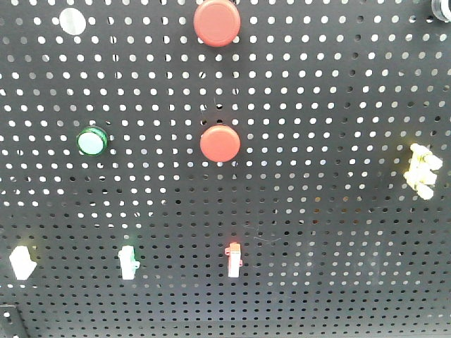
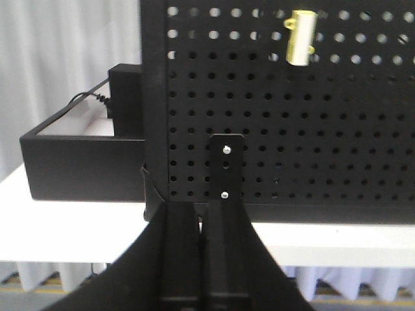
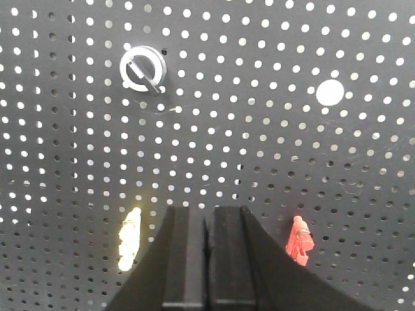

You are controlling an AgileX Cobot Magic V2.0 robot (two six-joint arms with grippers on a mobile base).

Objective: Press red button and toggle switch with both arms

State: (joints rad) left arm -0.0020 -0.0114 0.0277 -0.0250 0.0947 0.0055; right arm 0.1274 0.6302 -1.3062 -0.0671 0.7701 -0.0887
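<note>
Standing in front of the black pegboard [image 1: 338, 211]. L to R on the front view: a white blank plug [image 1: 72, 21] top left, a green button [image 1: 91, 141] mid-left, then a white toggle [image 1: 22, 263] and a green toggle [image 1: 128, 262] along the bottom. Center column has 2 red buttons, the upper red button [image 1: 216, 22] at the top edge w/ the lower red button [image 1: 220, 144] right below it, and a red toggle switch [image 1: 233, 259] under those. Pale yellow switch [image 1: 421, 169] far right.

Left gripper [image 2: 201, 227] is clamped together, nothing in it, low near the board's bottom edge by a small black bracket [image 2: 226, 170]; yellow toggle [image 2: 299, 37] up above. White table [image 2: 78, 227] underneath.

Right gripper [image 3: 206, 240] also pinched closed and empty, facing the board btw a yellow toggle [image 3: 129, 238] and a red one; silver rotary knob [image 3: 144, 69] higher up.
</note>
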